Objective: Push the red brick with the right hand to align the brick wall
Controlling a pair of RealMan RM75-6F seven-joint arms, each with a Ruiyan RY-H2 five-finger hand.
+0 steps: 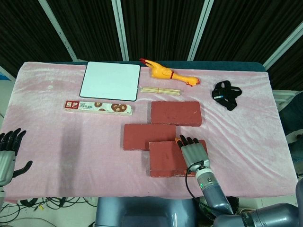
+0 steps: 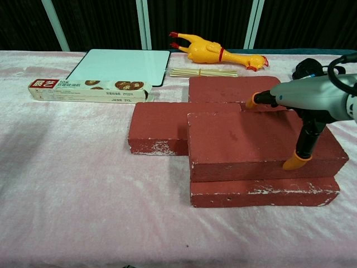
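Note:
Several red bricks lie on the pink cloth. The far brick lies flat, and a middle brick sits to its front left. Nearest me, a top brick is stacked on a lower brick, set slightly askew to it. My right hand rests on the right part of the top brick. Its fingers stretch out over the top face, and the thumb tip touches the brick's near face. My left hand hangs off the table's left edge with fingers spread, holding nothing.
A whiteboard lies at the back left, with a long baking paper box in front of it. A yellow rubber chicken and thin sticks lie behind the bricks. A black strap lies at the back right.

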